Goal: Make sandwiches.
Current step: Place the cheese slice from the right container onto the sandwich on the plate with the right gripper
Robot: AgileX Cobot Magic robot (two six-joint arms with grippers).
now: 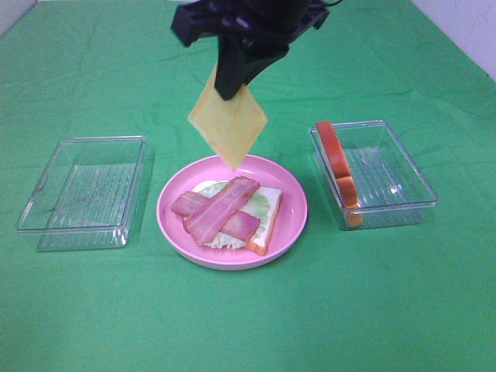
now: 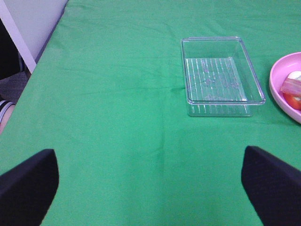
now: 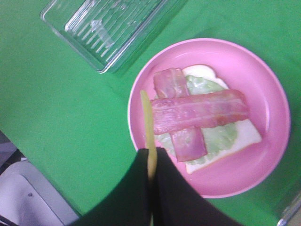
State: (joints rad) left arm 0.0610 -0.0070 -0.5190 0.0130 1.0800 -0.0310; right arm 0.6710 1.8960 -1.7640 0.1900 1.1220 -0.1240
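Step in hand: you are carrying the cheese square [image 1: 228, 124] to the open sandwich [image 1: 232, 213]; it hangs on edge, one corner pointing down, above the near rim of the pink plate [image 1: 291, 225] and not yet over the stack.
Right end effector [image 3: 151, 162]: pressed together, pinching the cheese square by its upper corner.
Left end effector [image 2: 150, 186]: spread wide, holding nothing, hovering over bare green table [image 2: 117, 94] well away from the plate.
Sandwich so far: a bread slice [image 1: 267, 225] lies on the plate, the lettuce leaf [image 1: 256, 209] on it, and two bacon strips [image 1: 221, 209] crossed on top.
Next move: you will likely need to move the cheese away from you until it is over the bacon, lower it and tip it flat before letting go; dropped on edge, it may topple off the stack.
Still to come: the last bread slice [image 1: 337, 163] stands on its edge against the left wall of the right tray [image 1: 403, 186].
Edges: the plate rim lies just below the cheese's lower corner; the left tray [image 1: 85, 186] is near the plate.
Open room: clear table lies in front of the plate and between the plate and each tray.
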